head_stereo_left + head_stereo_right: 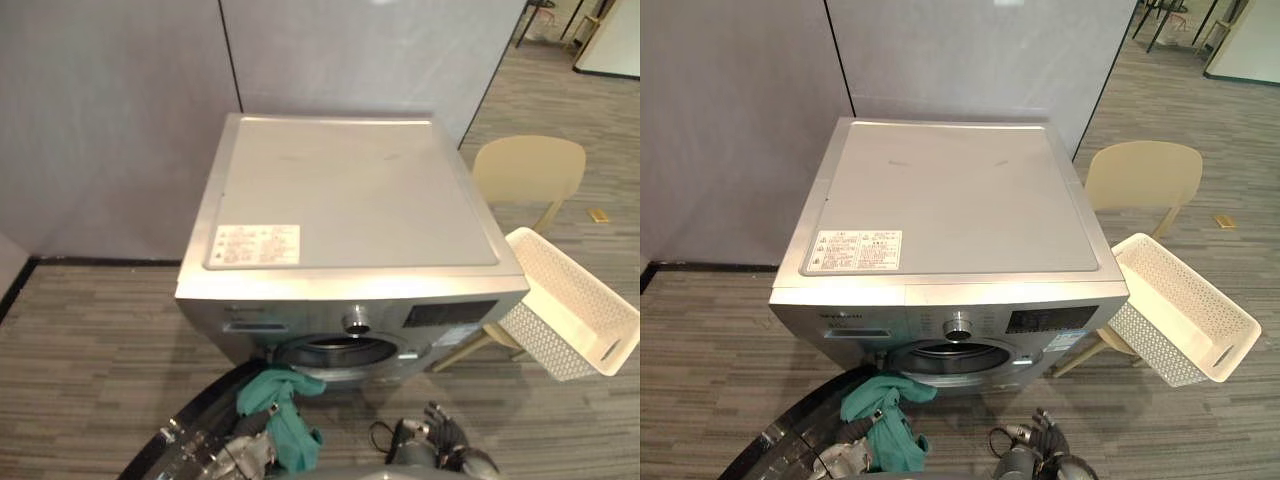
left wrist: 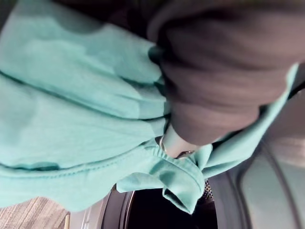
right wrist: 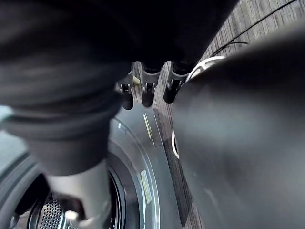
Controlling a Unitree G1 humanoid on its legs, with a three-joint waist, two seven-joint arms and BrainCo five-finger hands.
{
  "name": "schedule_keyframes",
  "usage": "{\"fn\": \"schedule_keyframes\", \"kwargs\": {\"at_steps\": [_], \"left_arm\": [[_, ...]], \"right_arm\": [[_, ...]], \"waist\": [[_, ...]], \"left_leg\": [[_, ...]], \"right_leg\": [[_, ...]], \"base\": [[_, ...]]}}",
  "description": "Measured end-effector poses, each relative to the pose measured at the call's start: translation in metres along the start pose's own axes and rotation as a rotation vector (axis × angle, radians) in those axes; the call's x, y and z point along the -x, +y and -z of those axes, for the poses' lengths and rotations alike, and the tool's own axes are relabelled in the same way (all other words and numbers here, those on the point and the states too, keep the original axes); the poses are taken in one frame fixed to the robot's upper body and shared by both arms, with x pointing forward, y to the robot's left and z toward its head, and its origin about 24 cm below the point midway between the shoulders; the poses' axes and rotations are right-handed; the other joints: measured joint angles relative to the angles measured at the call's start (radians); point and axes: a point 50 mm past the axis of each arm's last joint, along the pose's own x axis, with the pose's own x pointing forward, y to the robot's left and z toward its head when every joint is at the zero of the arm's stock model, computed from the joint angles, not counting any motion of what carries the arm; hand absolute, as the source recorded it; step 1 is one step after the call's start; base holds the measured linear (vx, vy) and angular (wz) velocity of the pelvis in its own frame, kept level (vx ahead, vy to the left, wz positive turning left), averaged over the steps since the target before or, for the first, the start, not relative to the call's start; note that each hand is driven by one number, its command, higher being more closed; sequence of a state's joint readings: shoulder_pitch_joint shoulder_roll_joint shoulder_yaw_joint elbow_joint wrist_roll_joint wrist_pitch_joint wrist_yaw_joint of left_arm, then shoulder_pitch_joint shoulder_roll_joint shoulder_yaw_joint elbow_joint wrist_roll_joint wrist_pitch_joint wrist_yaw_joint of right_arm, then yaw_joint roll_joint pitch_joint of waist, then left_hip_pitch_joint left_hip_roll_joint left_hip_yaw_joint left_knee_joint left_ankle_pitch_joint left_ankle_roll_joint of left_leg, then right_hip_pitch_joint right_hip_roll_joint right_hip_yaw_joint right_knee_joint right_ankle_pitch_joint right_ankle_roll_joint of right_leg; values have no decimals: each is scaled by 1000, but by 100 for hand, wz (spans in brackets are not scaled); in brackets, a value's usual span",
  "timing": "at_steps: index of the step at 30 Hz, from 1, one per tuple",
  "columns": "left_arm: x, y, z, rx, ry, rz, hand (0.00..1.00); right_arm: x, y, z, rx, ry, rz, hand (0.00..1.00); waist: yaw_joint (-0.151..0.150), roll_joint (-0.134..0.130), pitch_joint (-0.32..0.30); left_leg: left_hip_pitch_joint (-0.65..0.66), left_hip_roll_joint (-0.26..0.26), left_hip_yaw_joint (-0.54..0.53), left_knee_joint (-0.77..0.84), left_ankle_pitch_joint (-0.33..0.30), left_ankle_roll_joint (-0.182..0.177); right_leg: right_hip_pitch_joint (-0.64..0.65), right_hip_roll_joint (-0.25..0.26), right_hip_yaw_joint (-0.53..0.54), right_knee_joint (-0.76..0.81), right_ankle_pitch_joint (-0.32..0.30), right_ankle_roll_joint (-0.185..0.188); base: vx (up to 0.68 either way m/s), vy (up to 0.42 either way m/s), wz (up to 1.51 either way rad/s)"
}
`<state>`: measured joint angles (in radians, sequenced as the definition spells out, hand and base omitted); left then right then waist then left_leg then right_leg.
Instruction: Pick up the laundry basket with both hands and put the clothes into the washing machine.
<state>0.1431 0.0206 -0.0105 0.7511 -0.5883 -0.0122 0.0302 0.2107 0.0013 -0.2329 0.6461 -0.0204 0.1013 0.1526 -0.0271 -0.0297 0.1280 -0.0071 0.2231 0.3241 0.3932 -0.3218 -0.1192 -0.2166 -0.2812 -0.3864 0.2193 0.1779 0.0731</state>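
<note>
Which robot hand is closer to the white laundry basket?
Right. The right robot hand sits low, the basket off to its right; the left robot hand is farther left, at the teal cloth.

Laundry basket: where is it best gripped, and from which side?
Probably at both short end walls. The laundry basket is long and lies tilted on the chair, and its near end shows a handle slot. Come in from the open top side.
</note>
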Motion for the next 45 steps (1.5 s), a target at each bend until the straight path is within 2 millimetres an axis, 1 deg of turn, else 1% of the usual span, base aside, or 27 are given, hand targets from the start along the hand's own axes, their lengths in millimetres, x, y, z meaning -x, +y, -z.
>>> {"fn": "schedule_keyframes", "kwargs": {"at_steps": [1, 2, 3, 5, 6, 8, 9, 11, 13, 14, 15, 17, 18, 19, 21, 24, 25, 28, 30, 31, 32, 34, 36, 37, 40, 44, 45], "left_arm": [[-6, -10, -13, 12, -36, 18, 100], [-9, -15, -21, 17, -55, 29, 100], [-13, -24, -32, 19, -80, 47, 100], [-23, -60, -64, 50, -147, 109, 100], [-24, -70, -73, 51, -166, 129, 100], [-27, -108, -104, 83, -242, 195, 100], [-27, -118, -112, 83, -261, 207, 100], [-22, -156, -141, 70, -337, 279, 100], [-16, -177, -156, 78, -383, 318, 100], [-11, -190, -163, 99, -403, 344, 100], [-5, -205, -171, 139, -422, 367, 100], [0, -212, -177, 173, -446, 377, 100], [8, -221, -190, 235, -480, 393, 100], [12, -224, -195, 266, -493, 400, 100], [32, -243, -217, 363, -554, 464, 100], [58, -258, -247, 448, -640, 539, 100], [73, -266, -260, 490, -678, 580, 100], [110, -283, -286, 554, -774, 682, 100], [137, -293, -302, 581, -854, 767, 100], [157, -299, -314, 597, -910, 820, 100], [174, -301, -326, 605, -966, 860, 100], [194, -303, -341, 610, -1037, 900, 100], [220, -303, -358, 642, -1113, 966, 100], [226, -304, -361, 652, -1128, 982, 100], [261, -304, -378, 729, -1177, 1093, 100], [322, -303, -401, 832, -1238, 1283, 100], [324, -304, -403, 831, -1251, 1304, 100]], "right_arm": [[-4, 3, -13, 70, -35, -27, 0], [-6, 4, -20, 96, -54, -36, 0], [-10, 8, -36, 147, -93, -52, 0], [-19, 23, -78, 267, -206, -85, 0], [-21, 27, -89, 290, -234, -89, 0], [-23, 51, -127, 368, -338, -128, 0], [-23, 60, -134, 391, -362, -146, 0], [-12, 105, -162, 434, -486, -255, 0], [0, 136, -176, 446, -569, -336, 0], [12, 160, -183, 449, -629, -401, 0], [27, 184, -188, 438, -685, -476, 0], [32, 193, -190, 404, -704, -496, 0], [39, 196, -200, 365, -741, -511, 0], [41, 196, -202, 348, -752, -513, 0], [53, 199, -215, 288, -819, -536, 0], [69, 203, -227, 249, -908, -575, 0], [75, 203, -230, 241, -942, -587, 0], [80, 200, -232, 219, -981, -596, 0], [78, 196, -227, 183, -963, -617, 0], [75, 193, -223, 147, -933, -633, 0], [73, 190, -220, 98, -908, -659, 0], [73, 187, -221, 16, -890, -714, 0], [78, 185, -225, -158, -892, -819, 0], [79, 184, -226, -193, -893, -839, 0], [81, 183, -227, -343, -870, -933, 0], [85, 182, -230, -472, -857, -1006, 0], [87, 182, -231, -483, -861, -1015, 0]], "waist": [[2, -1, 31], [4, -4, 51], [4, -8, 80], [-11, -20, 158], [-11, -19, 182], [-12, -16, 248], [-11, -16, 264], [-11, -8, 308], [-10, -4, 328], [-9, -2, 332], [-8, -2, 335], [-10, -1, 335], [-11, -1, 335], [-12, -1, 335], [-13, -1, 335], [-15, -1, 332], [-17, -1, 332], [-23, -2, 329], [-30, -5, 326], [-31, -6, 325], [-34, -8, 324], [-40, -11, 308], [-48, -17, 281], [-47, -16, 276], [-51, -18, 273], [-71, -30, 244], [-72, -30, 243]], "left_leg": [[-88, 32, -26, 117, -52, 1], [-129, 45, -32, 171, -70, 1], [-189, 57, -48, 245, -92, 2], [-335, 63, -90, 398, -135, 12], [-362, 63, -99, 430, -142, 14], [-477, 68, -132, 547, -169, 18], [-506, 71, -139, 576, -175, 17], [-645, 85, -186, 699, -203, 13], [-737, 105, -209, 777, -223, 7], [-809, 124, -231, 834, -239, 7], [-891, 141, -254, 889, -247, 2], [-938, 147, -266, 916, -249, -2], [-1014, 162, -281, 947, -249, -3], [-1038, 163, -287, 956, -248, -5], [-1139, 175, -312, 993, -242, -16], [-1239, 182, -350, 1038, -243, -24], [-1277, 183, -364, 1061, -242, -35], [-1354, 183, -403, 1114, -248, -46], [-1392, 179, -416, 1130, -249, -49], [-1409, 180, -421, 1143, -252, -54], [-1423, 185, -428, 1155, -258, -63], [-1448, 195, -431, 1163, -258, -64], [-1478, 201, -431, 1169, -258, -64], [-1484, 205, -431, 1170, -258, -64], [-1498, 213, -430, 1176, -258, -64], [-1537, 216, -431, 1182, -258, -64], [-1540, 218, -433, 1184, -258, -64]], "right_leg": [[-64, -5, -2, 86, -65, 4], [-102, -13, -1, 134, -86, 5], [-160, -28, 1, 207, -110, 5], [-303, -82, 10, 373, -160, 0], [-330, -92, 15, 405, -168, 0], [-441, -127, 34, 529, -208, -18], [-466, -136, 35, 559, -231, -23], [-587, -169, 36, 682, -301, -26], [-667, -179, 43, 757, -351, -15], [-734, -180, 46, 810, -388, -8], [-811, -178, 53, 863, -407, -18], [-858, -178, 59, 890, -420, -22], [-928, -174, 59, 919, -429, -37], [-948, -174, 58, 927, -431, -39], [-1038, -172, 57, 968, -440, -55], [-1123, -170, 50, 1012, -450, -72], [-1158, -172, 51, 1041, -456, -85], [-1228, -173, 61, 1107, -465, -107], [-1268, -171, 75, 1133, -471, -117], [-1288, -168, 84, 1148, -473, -120], [-1302, -164, 85, 1157, -476, -124], [-1327, -153, 86, 1158, -477, -124], [-1357, -145, 87, 1155, -479, -122], [-1363, -141, 87, 1155, -481, -121], [-1379, -137, 87, 1156, -479, -124], [-1417, -134, 87, 1156, -478, -125], [-1418, -133, 85, 1156, -478, -125]], "base": [[-180, -50, 1], [-204, -50, 0], [-246, -50, 4], [-241, -53, 22], [-228, -52, 22], [-302, -90, 18], [-251, -101, 19], [-241, -118, 16], [-201, -102, -1], [-215, -123, -15], [-196, -124, -14], [-117, -110, -7], [-76, -94, -9], [-45, -82, -7], [-27, -93, -4], [9, -60, -8], [33, -65, -2], [46, -46, 6], [38, -30, 11], [30, -19, -3], [35, -21, -14], [16, -9, -19], [8, -17, -16], [13, -26, -15], [20, -15, -9], [21, -12, -6], [18, -14, -10]]}}
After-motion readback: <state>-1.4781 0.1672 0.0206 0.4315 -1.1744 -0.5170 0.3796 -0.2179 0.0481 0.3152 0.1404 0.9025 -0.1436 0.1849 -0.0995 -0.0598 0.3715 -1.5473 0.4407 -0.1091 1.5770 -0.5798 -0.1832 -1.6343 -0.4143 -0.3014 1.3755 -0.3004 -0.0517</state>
